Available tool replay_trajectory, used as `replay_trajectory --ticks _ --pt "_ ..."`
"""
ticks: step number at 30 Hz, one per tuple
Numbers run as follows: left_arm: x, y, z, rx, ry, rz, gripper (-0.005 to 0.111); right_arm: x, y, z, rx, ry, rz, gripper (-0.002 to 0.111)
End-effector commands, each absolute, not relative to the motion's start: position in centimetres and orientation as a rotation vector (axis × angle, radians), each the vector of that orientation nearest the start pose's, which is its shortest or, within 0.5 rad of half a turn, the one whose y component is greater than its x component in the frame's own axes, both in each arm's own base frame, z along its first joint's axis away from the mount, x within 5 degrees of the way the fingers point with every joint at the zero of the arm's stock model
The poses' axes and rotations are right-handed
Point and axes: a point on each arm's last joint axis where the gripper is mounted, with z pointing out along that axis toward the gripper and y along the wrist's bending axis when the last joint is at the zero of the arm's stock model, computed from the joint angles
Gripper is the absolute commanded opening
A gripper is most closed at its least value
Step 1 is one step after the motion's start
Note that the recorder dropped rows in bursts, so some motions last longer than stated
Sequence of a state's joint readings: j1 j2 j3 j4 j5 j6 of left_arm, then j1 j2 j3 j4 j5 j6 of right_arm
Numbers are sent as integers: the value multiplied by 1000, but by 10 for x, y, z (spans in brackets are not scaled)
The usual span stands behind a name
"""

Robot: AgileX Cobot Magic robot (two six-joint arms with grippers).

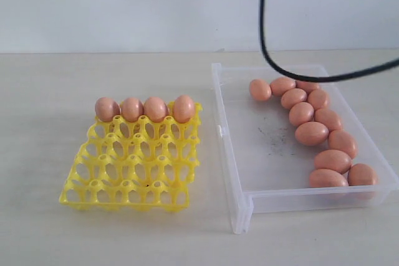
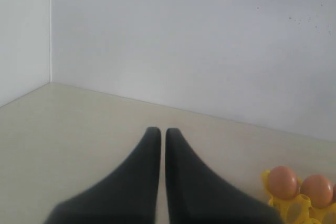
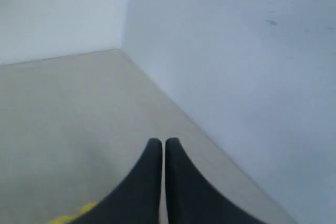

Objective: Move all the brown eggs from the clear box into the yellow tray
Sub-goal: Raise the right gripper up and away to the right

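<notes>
The fingers (image 2: 149, 153) of the left gripper (image 2: 159, 132) are pressed together with only a hairline gap and hold nothing. The right gripper (image 3: 159, 142) is closed the same way and is also empty. In the clear box (image 1: 240, 213), twelve brown eggs (image 1: 311, 133) lie in a loose band from its near right corner along the right wall to the far wall. The yellow tray (image 1: 124, 200) sits just beside the box's left wall, and four more eggs (image 1: 155, 108) stand in its far row, level with the box's far half. A black cable (image 1: 265, 29) loops above the box's far end.
</notes>
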State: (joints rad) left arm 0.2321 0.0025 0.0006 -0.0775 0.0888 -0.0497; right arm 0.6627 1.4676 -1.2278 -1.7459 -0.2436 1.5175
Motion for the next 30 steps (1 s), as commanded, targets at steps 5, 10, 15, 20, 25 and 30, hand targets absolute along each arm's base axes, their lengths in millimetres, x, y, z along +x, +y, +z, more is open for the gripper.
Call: replay_trajectory --ticks 5,10,15,20,25,30 --pt "55 12 206 -288 1533 65 4 252 149 337 -644 1651 -186 0" --pt "55 12 206 -288 1533 65 4 253 124 330 -504 1673 -459 0" --pt "55 12 206 -288 1533 65 4 253 113 332 -523 1647 -690 0" --pt "55 12 206 -288 1533 65 4 265 102 323 -902 1588 -1109 0" --pt "55 12 206 -288 1533 65 4 266 100 311 -1412 1428 -1435 0" --pt "55 12 206 -288 1533 65 4 264 102 307 -1215 1808 -1063 0"
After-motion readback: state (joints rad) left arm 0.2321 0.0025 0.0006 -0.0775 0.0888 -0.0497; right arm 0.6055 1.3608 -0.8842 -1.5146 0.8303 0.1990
